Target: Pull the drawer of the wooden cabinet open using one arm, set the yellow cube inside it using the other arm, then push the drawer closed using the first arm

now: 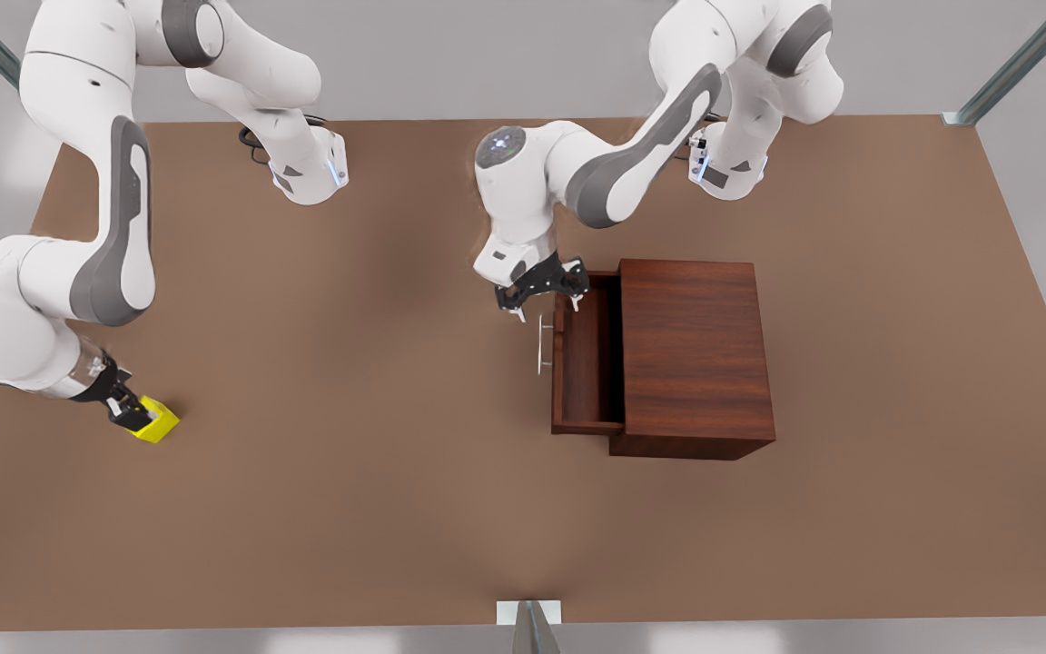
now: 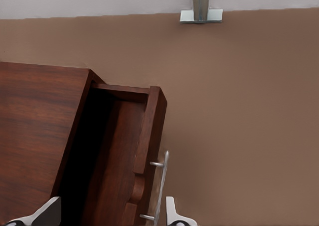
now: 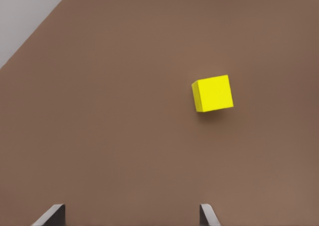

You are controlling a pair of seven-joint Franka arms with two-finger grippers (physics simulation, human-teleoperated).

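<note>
My right gripper is on the front view's left, low over the brown table. Its fingers are spread wide apart and hold nothing. The yellow cube sits on the table right by the fingertips. From my right wrist, the yellow cube sits flat on the table, out ahead of my two fingertips and a bit to one side, not between them.

My left gripper is near the middle of the table. It hangs just above the front corner of the drawer, close to one end of the silver handle. Its fingers are apart too, and I cannot tell if they touch anything. From my left wrist, the handle runs between my fingertips.

The drawer is pulled part way out of the wooden cabinet, toward the front view's left. The cabinet stands on the table, on the front view's right.
</note>
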